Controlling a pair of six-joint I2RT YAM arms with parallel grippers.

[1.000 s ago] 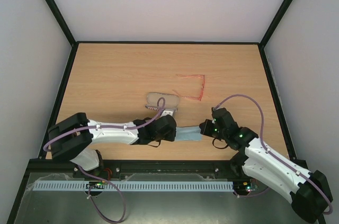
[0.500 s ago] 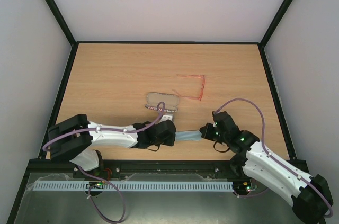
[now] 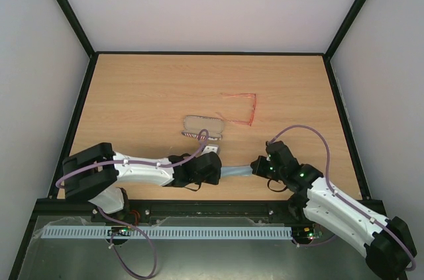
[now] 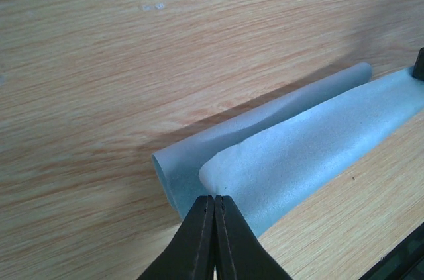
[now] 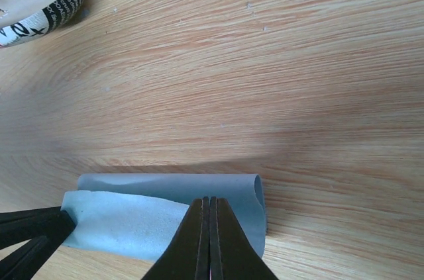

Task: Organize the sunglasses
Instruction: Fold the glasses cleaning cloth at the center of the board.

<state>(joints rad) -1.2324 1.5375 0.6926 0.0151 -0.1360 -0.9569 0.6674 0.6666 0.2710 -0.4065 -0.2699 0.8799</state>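
The sunglasses (image 3: 253, 111), a thin red wire pair, are lying open on the wooden table (image 3: 146, 88) just right of the frame's centre in the overhead view. Nothing is touching them. Down and to their left, a patterned oblong case (image 3: 204, 126) is sitting nearby, almost touching the glasses; one end of it is also peeking into the upper left of the right wrist view (image 5: 33, 2).

Lower in the frame, near the bottom edge of the table, a light blue cloth (image 3: 235, 172) is stretching between the two claws. The left claw (image 3: 217, 170) is clenched on the cloth's left end and the right claw (image 3: 256, 167) is pinching its right end. Close up, the cloth (image 4: 298, 161) is curling over itself into a loose double layer.

Over the last second both arms have been drawing the cloth toward the bottom of the frame, and it is now looking narrower, doubled over. The glasses and case have not moved. So the work is probably still on folding the cloth, with the glasses themselves not yet handled.
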